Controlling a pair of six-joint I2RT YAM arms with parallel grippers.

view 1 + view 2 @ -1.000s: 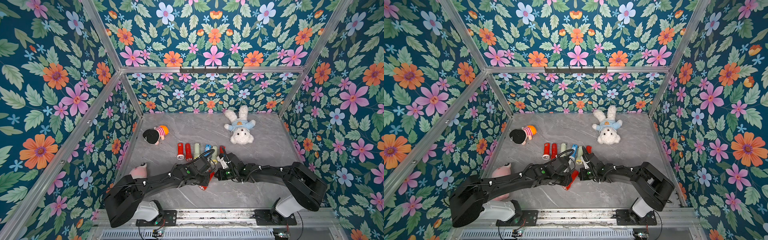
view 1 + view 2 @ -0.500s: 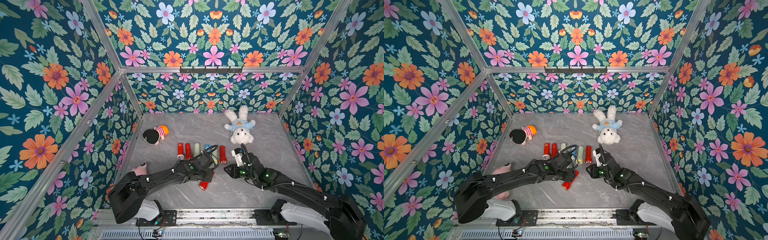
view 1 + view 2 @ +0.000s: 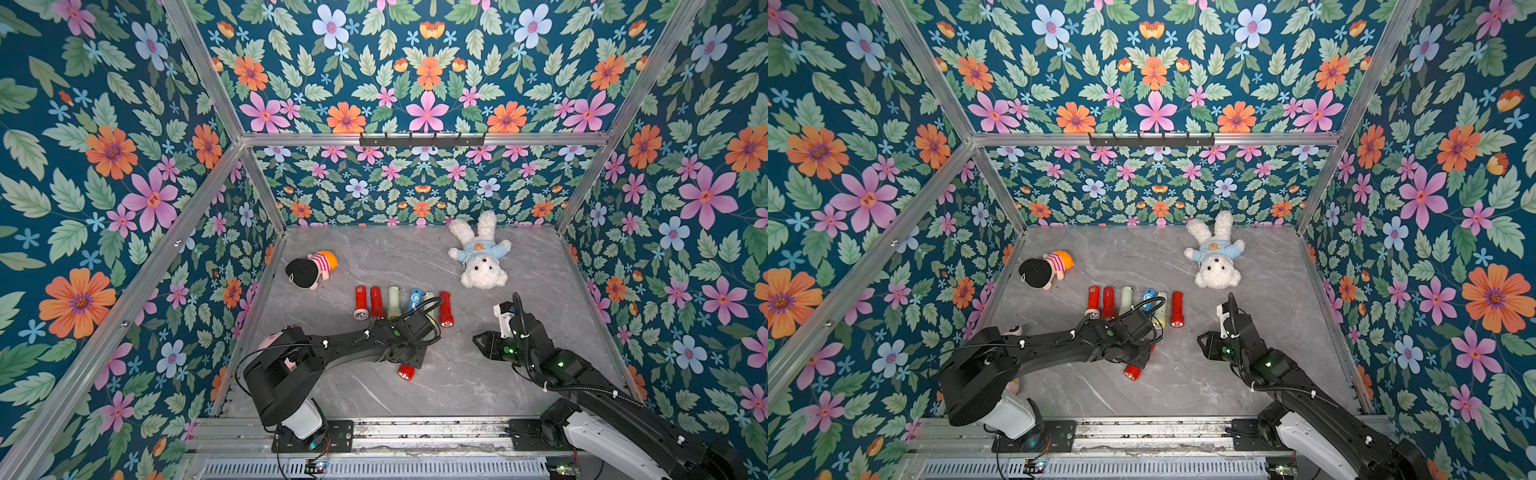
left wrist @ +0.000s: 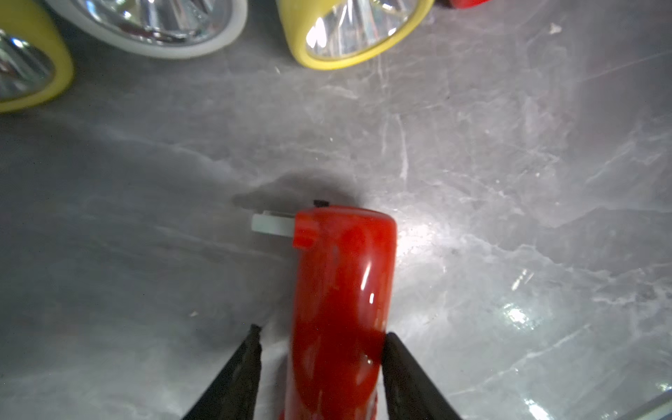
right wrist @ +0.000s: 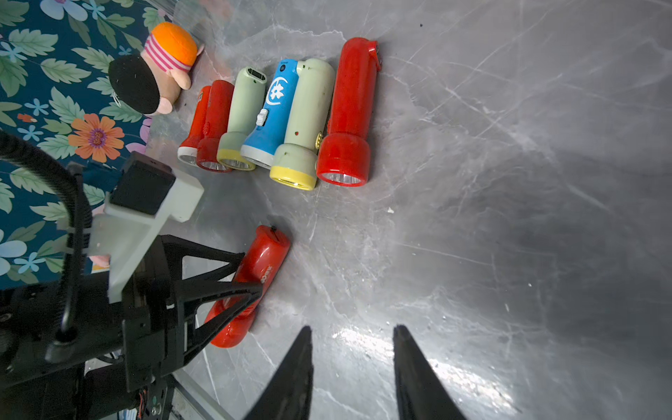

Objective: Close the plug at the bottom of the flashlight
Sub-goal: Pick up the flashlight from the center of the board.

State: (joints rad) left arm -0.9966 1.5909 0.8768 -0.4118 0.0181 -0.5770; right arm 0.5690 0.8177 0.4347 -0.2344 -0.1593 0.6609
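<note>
A red flashlight (image 3: 405, 371) lies on the grey table, lens end toward the front edge. My left gripper (image 4: 323, 331) straddles its body (image 4: 342, 291): one finger touches it, while a gap shows at the other, so the jaws are open. At the flashlight's bottom end a small white tab (image 4: 272, 224) sticks out sideways; I cannot tell how the plug sits. My right gripper (image 5: 353, 329) is open and empty, hovering well to the right of the flashlight (image 5: 254, 280). Both top views show this right gripper (image 3: 1202, 341) apart from it.
A row of several flashlights (image 3: 399, 303) lies just behind the left wrist. A doll with orange trousers (image 3: 311, 268) lies back left and a white plush bear (image 3: 480, 257) back right. A pink toy (image 3: 270, 343) peeks out beside the left arm. Floral walls enclose the table.
The right gripper opened and drew back to the right, away from the flashlight. The left gripper loosened around the flashlight, which now lies on the table.
</note>
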